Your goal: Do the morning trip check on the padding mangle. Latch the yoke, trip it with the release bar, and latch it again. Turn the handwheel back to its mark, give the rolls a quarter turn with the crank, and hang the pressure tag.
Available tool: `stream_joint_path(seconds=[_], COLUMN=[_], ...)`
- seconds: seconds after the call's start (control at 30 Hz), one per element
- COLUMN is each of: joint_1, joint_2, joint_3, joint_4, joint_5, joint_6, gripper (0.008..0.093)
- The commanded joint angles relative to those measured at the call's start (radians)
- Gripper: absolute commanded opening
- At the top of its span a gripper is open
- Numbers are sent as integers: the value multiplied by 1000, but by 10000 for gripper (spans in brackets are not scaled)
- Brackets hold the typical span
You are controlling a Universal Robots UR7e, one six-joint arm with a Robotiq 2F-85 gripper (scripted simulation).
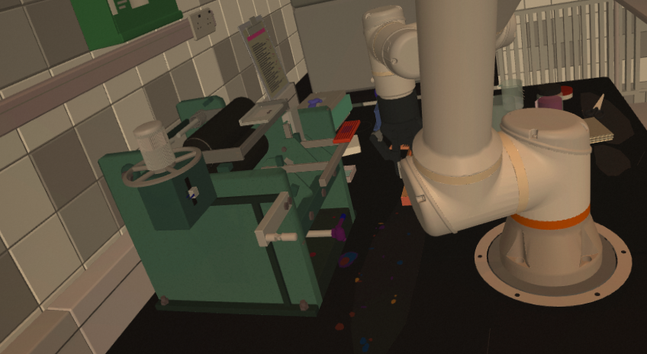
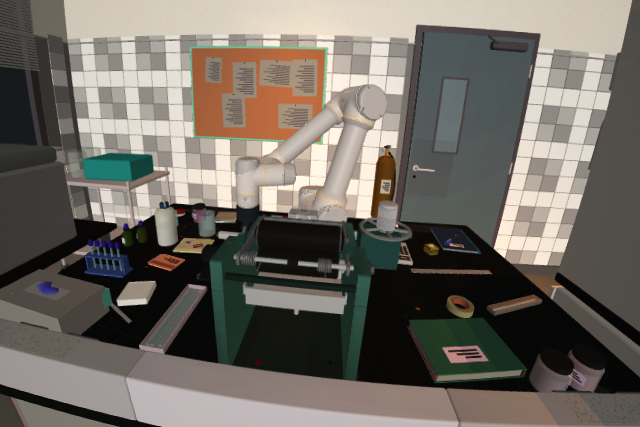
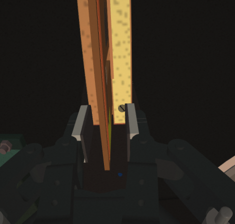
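The orange pressure tag [image 3: 101, 83] stands on edge between the fingers of my gripper [image 3: 107, 128], beside a pale yellow strip [image 3: 121, 56]. The fingers are partly closed and grip nothing. The gripper [image 1: 394, 147] hangs low over the black bench, right of the green padding mangle [image 1: 236, 196] and behind the arm's base. On the mangle I see the handwheel [image 1: 159, 165], the release bar [image 1: 346, 132], the crank handle [image 1: 280, 237] and the black roll [image 2: 300, 237]. The arm hides most of the tag in the side camera.
The arm's base [image 1: 551, 242] stands on the bench right of the mangle. A clipboard [image 1: 268, 60] leans on the tiled wall behind. Jars [image 1: 549, 99] and a notebook [image 1: 599, 130] lie at the far right. Paint spots [image 1: 377, 278] dot the bench in front.
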Motion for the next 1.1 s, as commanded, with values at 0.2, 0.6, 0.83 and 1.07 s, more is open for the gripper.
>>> stream_joint_path(seconds=[0.2, 0.6, 0.83, 1.07], joint_1=[0, 0, 0, 0], joint_2=[0, 0, 0, 0], joint_3=[0, 0, 0, 0], joint_4=[-1, -1, -1, -1], joint_5=[0, 0, 0, 0], joint_6=[0, 0, 0, 0], gripper=[330, 105, 80, 80])
